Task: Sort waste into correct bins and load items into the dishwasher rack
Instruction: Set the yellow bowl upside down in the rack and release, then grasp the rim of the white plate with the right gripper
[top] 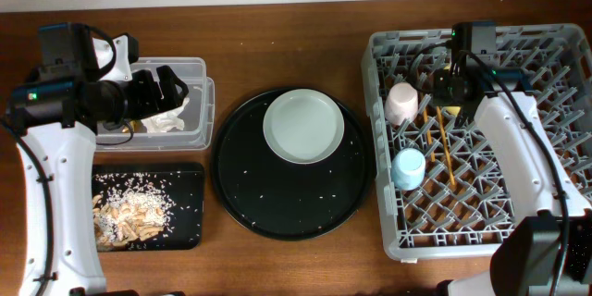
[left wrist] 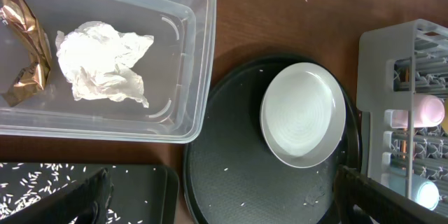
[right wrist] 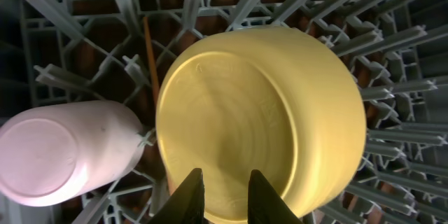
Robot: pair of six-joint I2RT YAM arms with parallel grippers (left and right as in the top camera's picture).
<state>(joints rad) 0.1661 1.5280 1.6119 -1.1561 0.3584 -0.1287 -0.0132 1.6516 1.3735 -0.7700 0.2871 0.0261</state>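
A crumpled white tissue [left wrist: 103,61] and gold-brown wrapper [left wrist: 24,49] lie in the clear tub [left wrist: 199,63]; beige scraps [top: 129,211] cover the black tray [top: 188,227] beside it. The pale plate [top: 303,126] sits upright between tub and grey rack [top: 388,236], which holds the tilted pink cup [top: 403,102], blue cup [top: 408,167], chopsticks [top: 445,148] and the tipped yellow bowl [right wrist: 266,112]

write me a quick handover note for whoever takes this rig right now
left gripper: open, over the clear tub.
right gripper: at the yellow bowl in the dishwasher rack, grip unclear.
done: tissue and wrapper in tub; food scraps on shallow black tray; pink cup, blue cup, chopsticks in rack.
to do: pale plate, on the round black tray, goes in the rack.
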